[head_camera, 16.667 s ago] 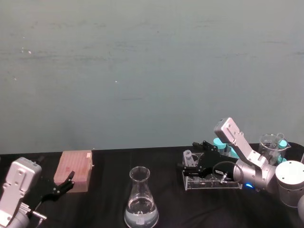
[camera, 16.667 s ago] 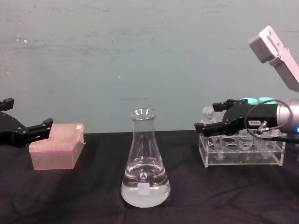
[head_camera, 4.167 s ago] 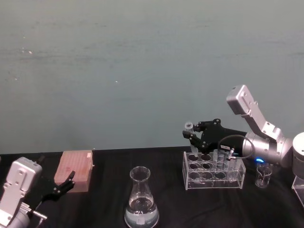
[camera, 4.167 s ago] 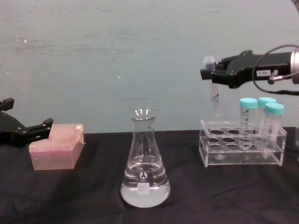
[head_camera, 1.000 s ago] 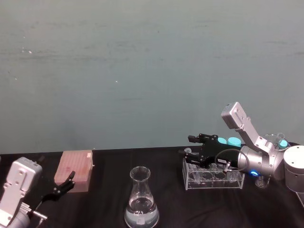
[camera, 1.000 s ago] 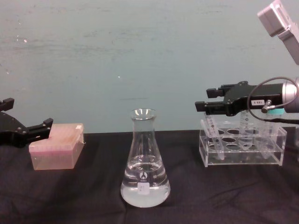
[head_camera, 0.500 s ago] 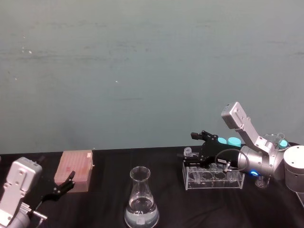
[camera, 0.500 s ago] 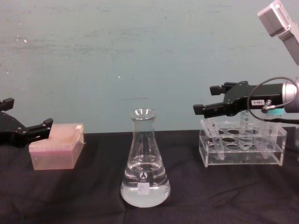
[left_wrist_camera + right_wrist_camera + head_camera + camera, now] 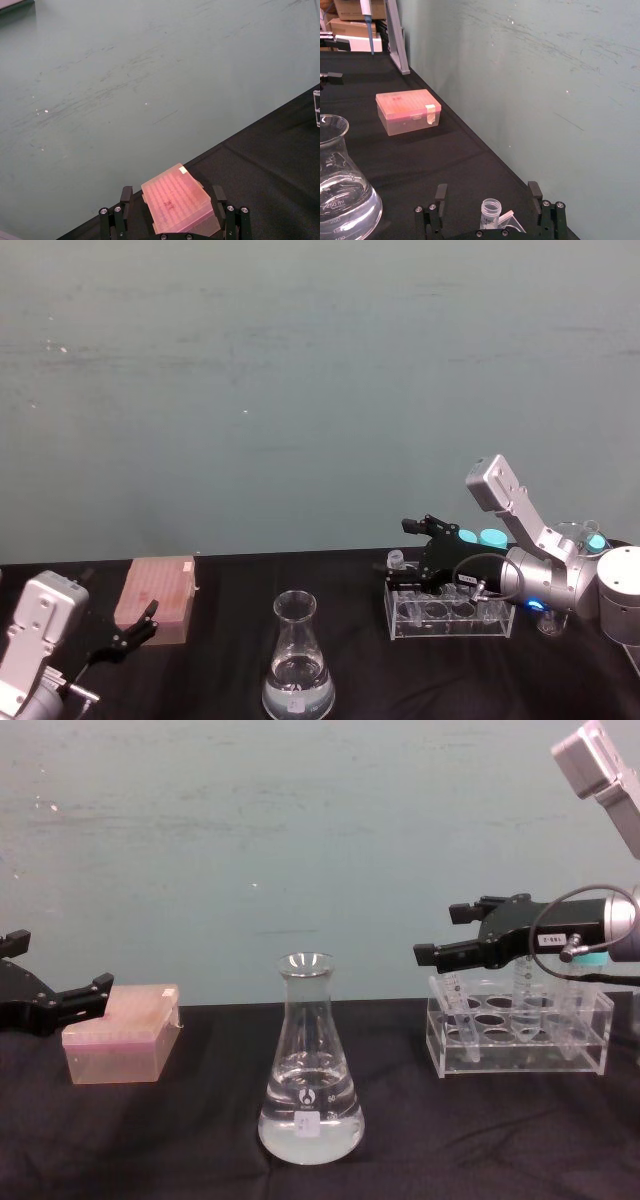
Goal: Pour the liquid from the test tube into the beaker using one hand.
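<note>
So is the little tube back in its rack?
Yes. The test tube stands in the rack, and the open right gripper isn't holding it.

A translucent pink plastic tip box point(image 9: 122, 1034) is sitting on the black-covered counter point(image 9: 180, 1140) at the left, close to the teal wall point(image 9: 300, 370). A clear plastic rack point(image 9: 520, 1042) is standing at the right — two teal-capped tubes point(image 9: 480, 537) are rising from its far holes. In the right wrist view, cardboard boxes point(image 9: 352, 10) are stacking up well beyond the counter's end — a grey metal stand point(image 9: 396, 37) is leaning beside them.
</note>
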Tool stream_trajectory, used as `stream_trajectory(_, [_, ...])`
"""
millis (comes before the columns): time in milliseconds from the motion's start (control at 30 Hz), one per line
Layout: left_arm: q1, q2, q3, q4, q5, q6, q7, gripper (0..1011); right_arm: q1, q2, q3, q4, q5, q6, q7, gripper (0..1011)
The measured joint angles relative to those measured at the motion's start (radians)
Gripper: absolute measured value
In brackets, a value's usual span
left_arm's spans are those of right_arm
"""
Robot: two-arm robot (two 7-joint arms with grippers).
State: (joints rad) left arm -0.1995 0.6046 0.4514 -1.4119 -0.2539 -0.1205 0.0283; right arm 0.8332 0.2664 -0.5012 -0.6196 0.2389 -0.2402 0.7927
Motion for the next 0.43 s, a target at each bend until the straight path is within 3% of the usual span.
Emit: stream_trajectory(433, [0.0, 0.0, 0.0, 0.0, 0.0, 0.0, 0.0, 1000, 0.0, 0.0, 0.0, 0.0, 0.0, 0.0, 0.0, 1003])
